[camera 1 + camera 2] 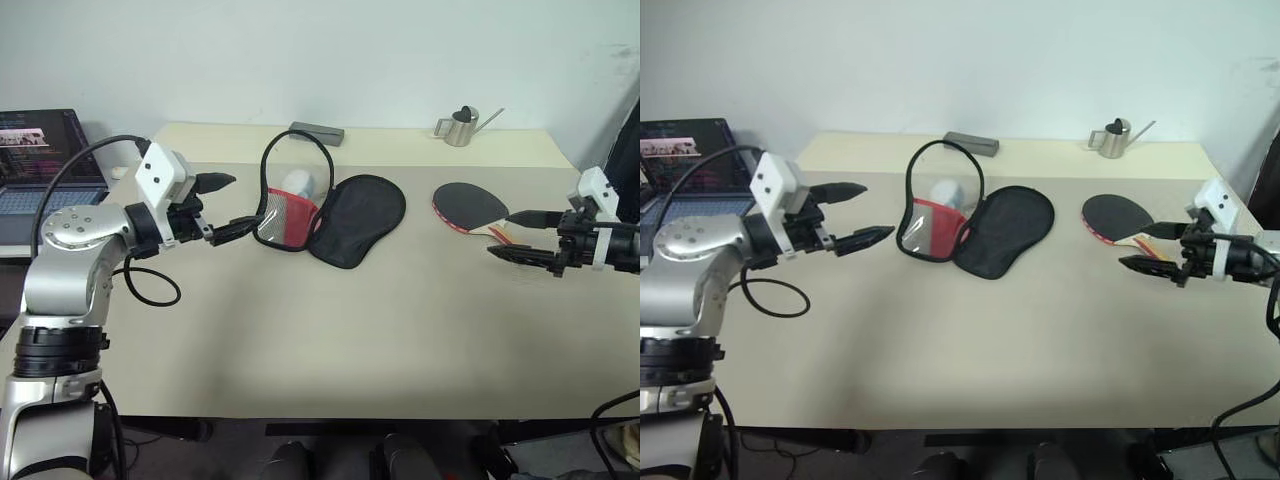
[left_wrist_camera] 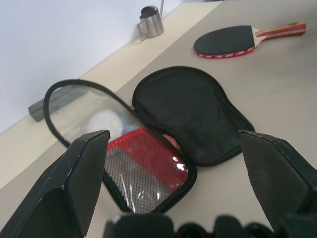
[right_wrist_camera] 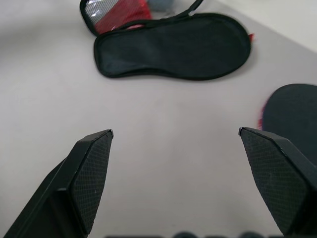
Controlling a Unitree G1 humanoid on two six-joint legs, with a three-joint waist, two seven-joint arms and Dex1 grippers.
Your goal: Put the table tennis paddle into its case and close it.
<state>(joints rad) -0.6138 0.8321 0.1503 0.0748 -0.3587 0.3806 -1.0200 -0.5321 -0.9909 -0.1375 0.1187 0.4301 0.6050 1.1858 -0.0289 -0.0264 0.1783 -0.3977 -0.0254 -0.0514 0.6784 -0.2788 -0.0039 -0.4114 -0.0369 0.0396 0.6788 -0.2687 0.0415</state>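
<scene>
Both pincers gape empty; right pincer [image 1: 518, 236] hides the paddle [image 1: 468, 206] handle's end

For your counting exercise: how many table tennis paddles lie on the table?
1. The table tennis paddle lies on the table's right side, beside the open case; nothing suggests another is hidden.

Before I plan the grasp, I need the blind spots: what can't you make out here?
- Paddle handle: in the head views the right gripper covers most of it.
- Paddle in the right wrist view: cut off by the edge.
- White round thing inside the open case: blurred behind the clear flap.
</scene>
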